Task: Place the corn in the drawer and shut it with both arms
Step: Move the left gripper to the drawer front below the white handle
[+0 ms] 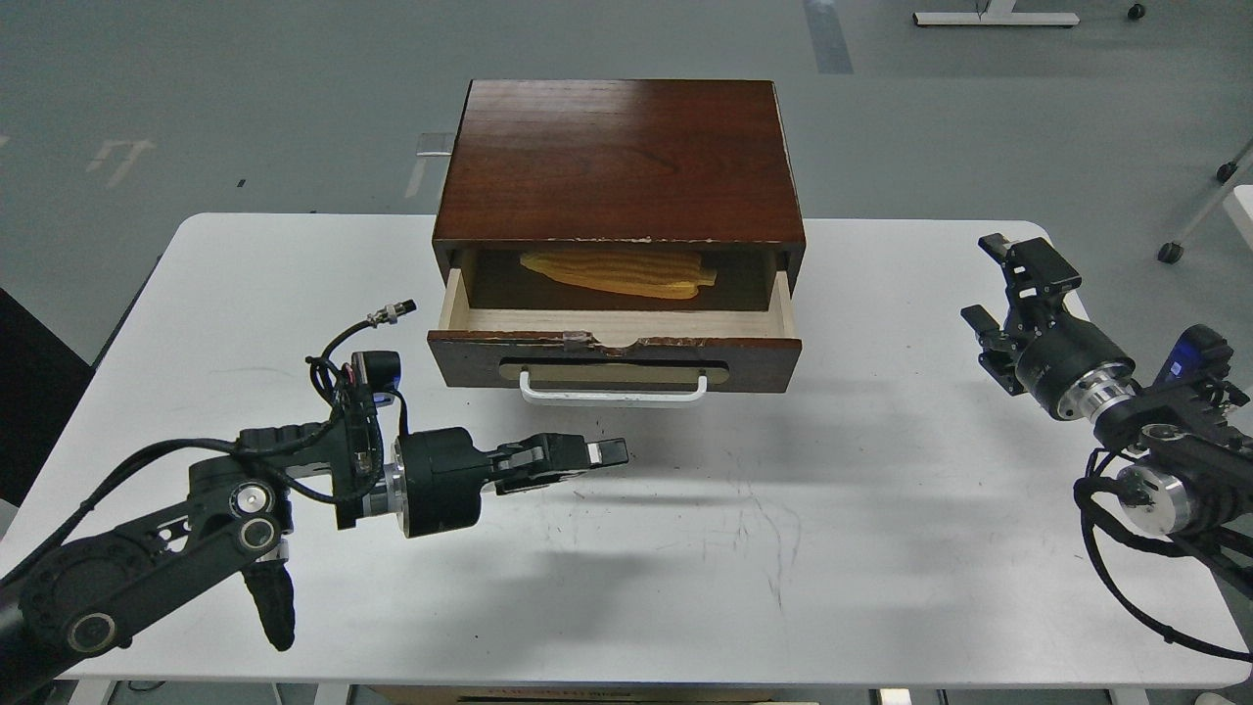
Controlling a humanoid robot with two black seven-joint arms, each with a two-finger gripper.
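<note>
The corn point(619, 273) lies on its side inside the open drawer point(615, 348), toward the drawer's back. In front of the drawer and to its left, the left gripper point(587, 457) hovers with fingers pressed together, holding nothing. Well to the drawer's right, the right gripper point(991, 284) has its fingers spread, empty.

A white table point(803, 548) with rounded corners stands on a grey floor point(196, 98); 1 dark reddish-brown wooden cabinet point(621, 162) sits directly on it at the far middle edge; its drawer point(615, 360) is pulled out toward the near side; faint scuff marks cross the tabletop's near middle.
</note>
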